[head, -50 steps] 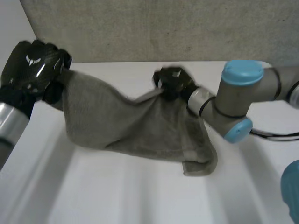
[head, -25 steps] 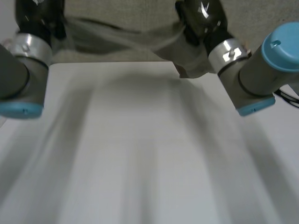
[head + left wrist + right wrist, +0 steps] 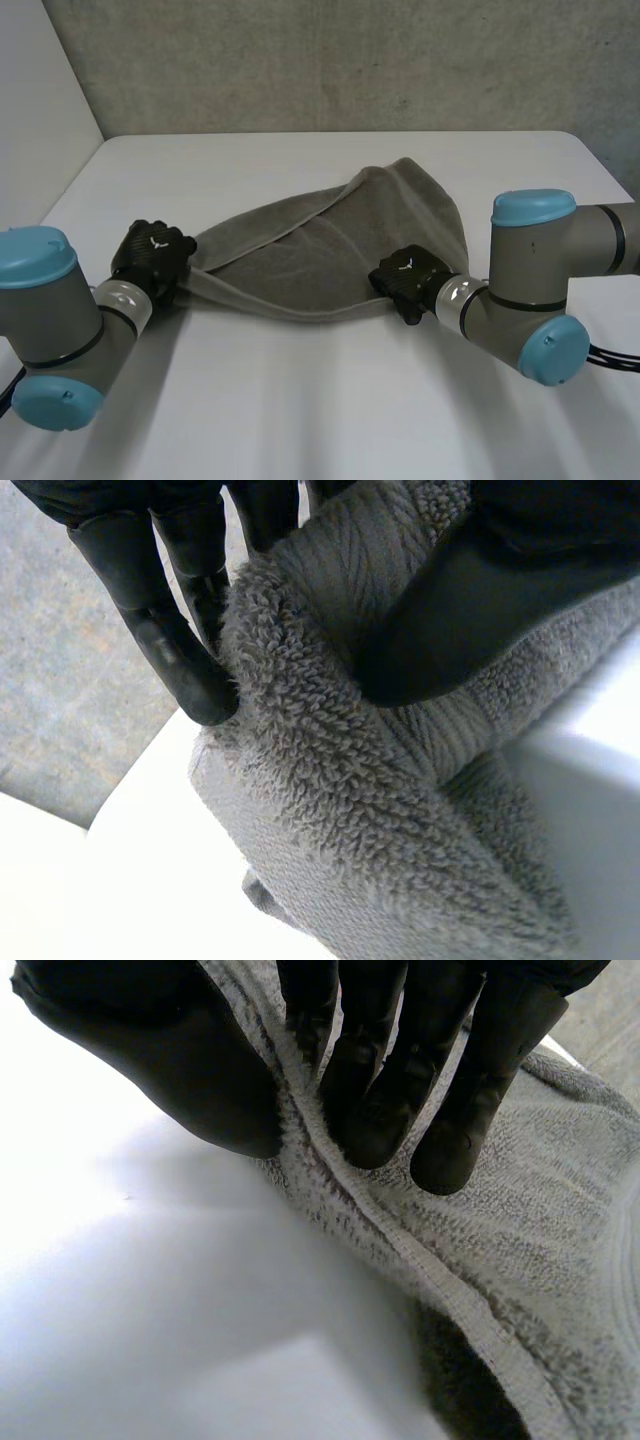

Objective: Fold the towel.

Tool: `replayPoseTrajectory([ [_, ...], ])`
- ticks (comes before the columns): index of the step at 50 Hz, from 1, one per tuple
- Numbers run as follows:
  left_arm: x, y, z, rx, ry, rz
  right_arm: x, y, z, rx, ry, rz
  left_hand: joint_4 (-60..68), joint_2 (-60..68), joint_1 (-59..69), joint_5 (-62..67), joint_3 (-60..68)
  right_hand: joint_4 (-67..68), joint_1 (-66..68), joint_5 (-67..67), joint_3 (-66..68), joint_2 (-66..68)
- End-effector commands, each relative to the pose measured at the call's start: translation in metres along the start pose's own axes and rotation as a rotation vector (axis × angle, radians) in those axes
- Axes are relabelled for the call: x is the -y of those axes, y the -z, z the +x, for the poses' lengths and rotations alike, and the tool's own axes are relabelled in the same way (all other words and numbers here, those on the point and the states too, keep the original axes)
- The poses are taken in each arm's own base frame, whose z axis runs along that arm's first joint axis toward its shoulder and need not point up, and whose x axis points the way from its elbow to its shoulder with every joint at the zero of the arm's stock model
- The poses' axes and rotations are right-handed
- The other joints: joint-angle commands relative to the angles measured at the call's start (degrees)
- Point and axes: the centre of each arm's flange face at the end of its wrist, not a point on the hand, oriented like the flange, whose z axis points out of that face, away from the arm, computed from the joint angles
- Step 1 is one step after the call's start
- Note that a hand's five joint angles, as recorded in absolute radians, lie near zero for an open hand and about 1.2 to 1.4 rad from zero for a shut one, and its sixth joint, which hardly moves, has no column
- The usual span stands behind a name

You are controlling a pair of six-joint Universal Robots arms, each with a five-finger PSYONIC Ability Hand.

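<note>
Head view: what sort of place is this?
Probably a robot test lab, not a home: a white table, a plain grey wall behind it, and the robot's left hand and right hand each pinching a grey towel.

The towel (image 3: 330, 250) is grey terry cloth with a fluffy, looped pile, a flatter ribbed band and a stitched hem. The desk (image 3: 300, 400) is white, smooth and matt. The left hand (image 3: 152, 255) and right hand (image 3: 405, 275) are black, smooth and faintly glossy, like plastic. The wall (image 3: 350, 60) is grey, rough and speckled, like concrete.
</note>
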Motion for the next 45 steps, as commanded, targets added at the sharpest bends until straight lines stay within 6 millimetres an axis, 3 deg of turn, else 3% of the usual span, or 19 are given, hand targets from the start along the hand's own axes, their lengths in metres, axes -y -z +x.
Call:
replayPoseTrajectory([
  [1, 0.020, 0.007, -0.009, 0.026, 0.000, 0.062, 0.011, 0.007, 0.008, -0.055, -0.081, 0.060, -12.8, -12.7, -10.7, -23.3, -13.1, -18.2, -17.9, -18.5, -18.2, -18.6],
  [6, 0.020, 0.006, -0.015, 0.043, 0.000, 0.063, 0.011, 0.007, 0.018, -0.152, -0.070, 0.076, -12.7, -12.6, -10.6, -23.1, -13.0, -29.0, -28.6, -29.2, -29.0, -29.4],
  [12, 0.020, 0.004, -0.021, 0.061, 0.004, 0.062, 0.008, 0.004, 0.022, -0.181, -0.065, 0.074, -12.3, -12.2, -10.2, -22.8, -12.6, -30.0, -29.7, -30.2, -30.0, -30.4],
  [31, 0.020, -0.005, -0.035, 0.101, 0.009, 0.066, -0.029, 0.011, 0.072, -0.285, -0.105, -0.027, -12.2, -12.1, -10.0, -22.6, -12.5, -35.6, -35.2, -35.8, -35.6, -36.0],
  [33, 0.019, -0.006, -0.038, 0.109, 0.012, 0.062, -0.032, 0.012, 0.076, -0.294, -0.111, -0.034, -12.2, -12.1, -10.0, -22.6, -12.5, -34.1, -33.7, -34.3, -34.1, -34.5],
  [35, 0.018, -0.006, -0.038, 0.107, 0.013, 0.060, -0.035, 0.013, 0.081, -0.302, -0.124, -0.042, -12.2, -12.1, -10.0, -22.6, -12.5, -21.4, -21.0, -21.6, -21.4, -21.8],
  [36, 0.018, -0.006, -0.038, 0.107, 0.013, 0.060, -0.035, 0.013, 0.081, -0.302, -0.124, -0.042, -12.2, -12.1, -10.0, -22.6, -12.5, -21.3, -20.9, -21.5, -21.3, -21.7],
  [37, 0.018, -0.006, -0.036, 0.103, 0.012, 0.059, -0.035, 0.013, 0.084, -0.306, -0.127, -0.040, -12.2, -12.1, -10.0, -22.6, -12.5, -2.8, -2.4, -3.0, -2.8, -3.2],
  [38, 0.017, -0.005, -0.035, 0.099, 0.014, 0.056, -0.036, 0.014, 0.085, -0.306, -0.133, -0.038, -12.3, -12.2, -10.2, -22.8, -12.6, 3.2, 3.5, 2.9, 3.2, 2.8],
  [44, 0.017, -0.001, -0.027, 0.078, 0.026, 0.054, -0.033, 0.017, 0.085, -0.309, -0.136, -0.032, -18.4, -18.3, -16.3, -28.8, -18.7, 3.2, 3.6, 3.0, 3.2, 2.8],
  [45, 0.017, 0.002, -0.024, 0.066, 0.034, 0.050, -0.029, 0.020, 0.084, -0.309, -0.136, -0.024, -28.0, -28.0, -25.9, -38.5, -28.3, 3.2, 3.6, 3.0, 3.2, 2.8],
])
